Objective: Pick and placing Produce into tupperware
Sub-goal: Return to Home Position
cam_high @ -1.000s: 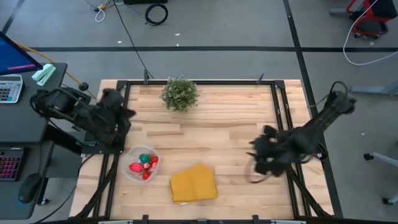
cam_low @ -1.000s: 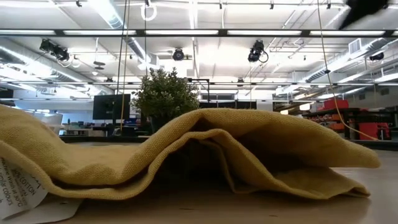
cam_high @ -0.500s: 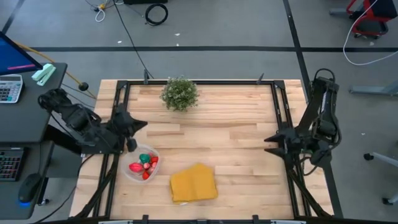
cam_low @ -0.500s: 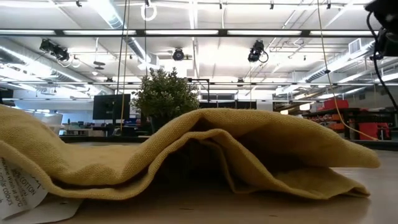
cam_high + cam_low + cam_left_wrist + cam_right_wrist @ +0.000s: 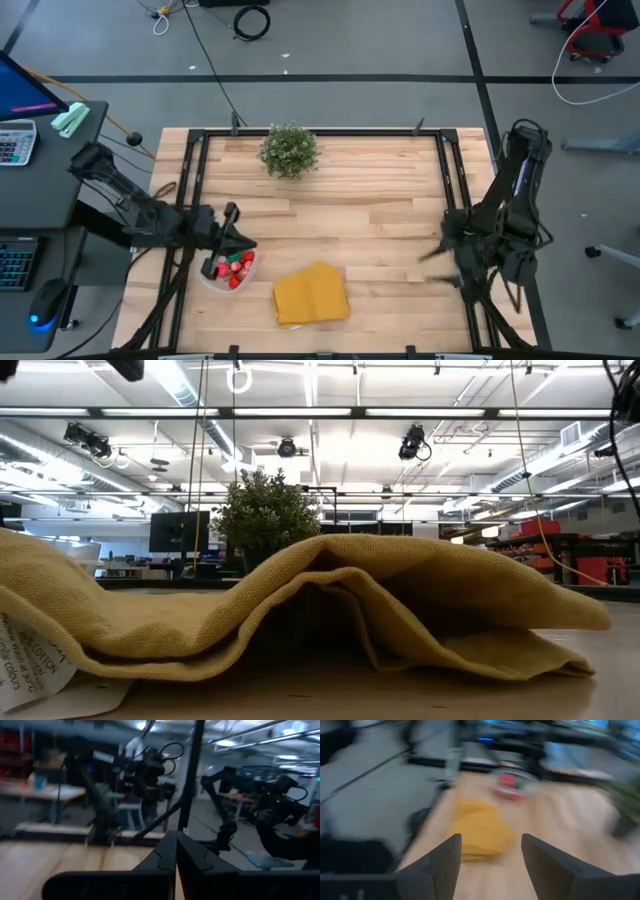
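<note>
My desk (image 5: 370, 210) is a top of pale wooden planks set in a black frame (image 5: 320, 131). Three things lie directly on it. The folded yellow cloth (image 5: 312, 295) sits close to one long edge, rumpled so that its middle humps up off the wood, with a white label (image 5: 30, 655) at one corner. The round clear tupperware (image 5: 209, 279) stands near the cloth on my left side of it, not touching it. The bushy potted plant (image 5: 289, 150) stands well apart from the cloth, across the planks by the opposite long edge.
</note>
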### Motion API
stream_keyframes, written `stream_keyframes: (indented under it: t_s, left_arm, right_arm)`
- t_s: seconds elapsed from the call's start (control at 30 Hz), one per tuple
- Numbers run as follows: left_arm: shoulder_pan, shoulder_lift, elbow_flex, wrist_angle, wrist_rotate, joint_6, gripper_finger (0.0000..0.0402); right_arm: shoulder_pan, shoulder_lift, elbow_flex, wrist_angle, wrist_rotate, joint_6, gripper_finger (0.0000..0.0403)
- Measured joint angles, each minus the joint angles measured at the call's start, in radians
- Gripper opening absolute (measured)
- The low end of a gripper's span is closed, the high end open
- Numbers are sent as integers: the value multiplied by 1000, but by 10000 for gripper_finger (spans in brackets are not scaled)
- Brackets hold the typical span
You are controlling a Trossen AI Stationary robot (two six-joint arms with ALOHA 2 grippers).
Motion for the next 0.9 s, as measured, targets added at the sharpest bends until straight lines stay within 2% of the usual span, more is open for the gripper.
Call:
stream_keyframes:
  t_s: [0.13,0.23,0.33,0.4,0.57,0.67,0.8,0.9]
  left_arm:
    - [39,53,-67,199,29,121,17]
    - [92,67,-65,229,29,188,13]
    - [153,66,-46,237,29,204,10]
    - [188,66,-40,237,36,203,11]
    - [277,66,-41,217,128,223,17]
    - [344,66,-46,200,127,225,16]
    - [440,64,-46,184,127,199,9]
    - [491,64,-46,178,126,179,7]
  right_arm:
    - [-60,51,0,181,-147,-283,217]
    - [-146,40,0,204,-167,-400,217]
    - [-290,5,0,238,-208,-487,217]
    - [-406,-17,0,248,-331,-535,217]
    - [-709,-42,0,266,-753,-572,217]
    - [-841,-31,-7,288,-905,-570,217]
    - [-978,-31,-43,289,-927,-565,217]
    - [-1058,-35,-115,369,-929,-507,217]
